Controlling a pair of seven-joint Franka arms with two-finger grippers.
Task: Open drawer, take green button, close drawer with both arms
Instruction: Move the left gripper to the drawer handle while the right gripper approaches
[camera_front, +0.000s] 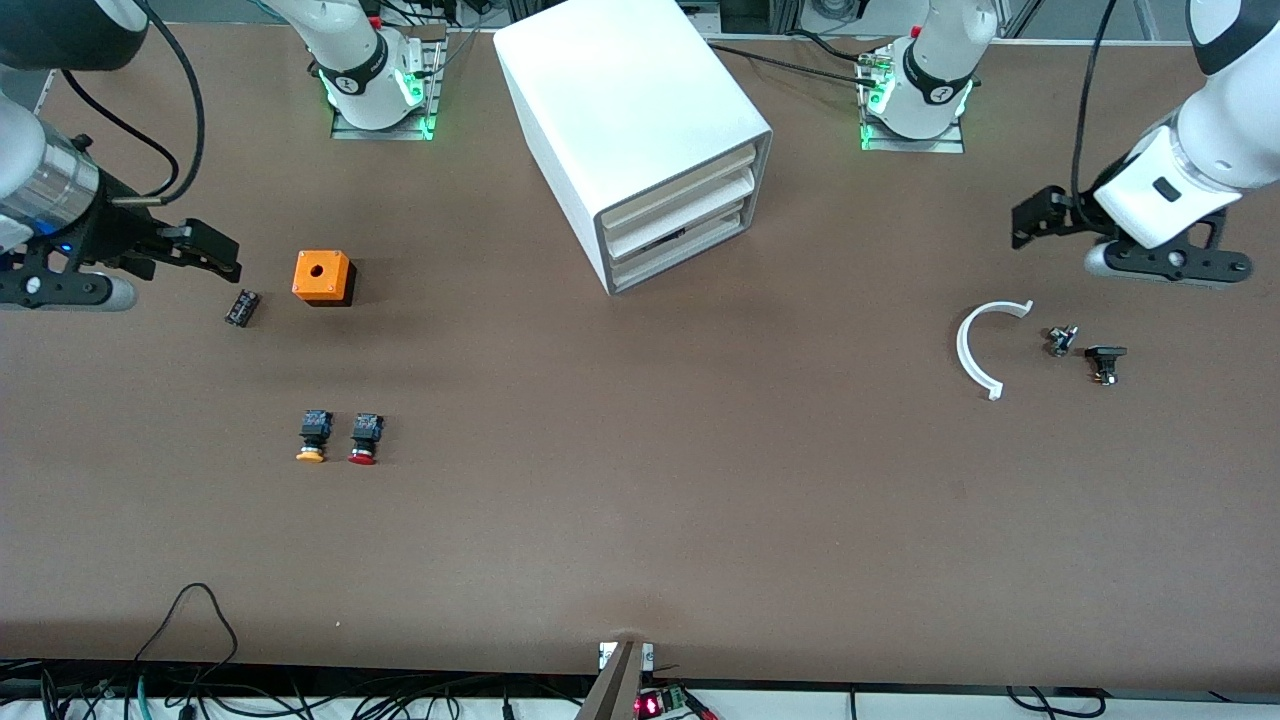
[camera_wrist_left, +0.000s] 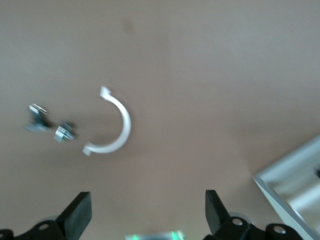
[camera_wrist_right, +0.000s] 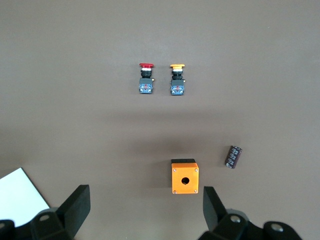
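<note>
Both grippers hang with jaws apart: the left gripper (camera_front: 1030, 222) over bare table near the white arc (camera_front: 980, 348), the right gripper (camera_front: 205, 250) beside the orange box (camera_front: 322, 277). The drawer (camera_front: 680, 252), lowest in the cabinet (camera_front: 640, 130), sits shut between them, well apart from both, its front angled toward the left arm's end and the front camera.

A brown matte surface (camera_front: 640, 500) fills nearly the whole front view. At upper centre a white cabinet (camera_front: 620, 110) stands on it, turned at an angle, its three stacked drawers all closed, the lowest drawer (camera_front: 680, 250) included. At middle left of the frame sits an orange box (camera_front: 322, 276) with a round hole in its top, and just beside it, lower and nearer the frame's edge, lies a small black cylinder (camera_front: 241, 307). Below these, two push buttons lie side by side: an orange-capped button (camera_front: 313, 437) and a red-capped button (camera_front: 364, 439). At middle right lies a white half-ring (camera_front: 975, 350), with two small dark parts (camera_front: 1062, 340) (camera_front: 1105, 362) beside it.
</note>
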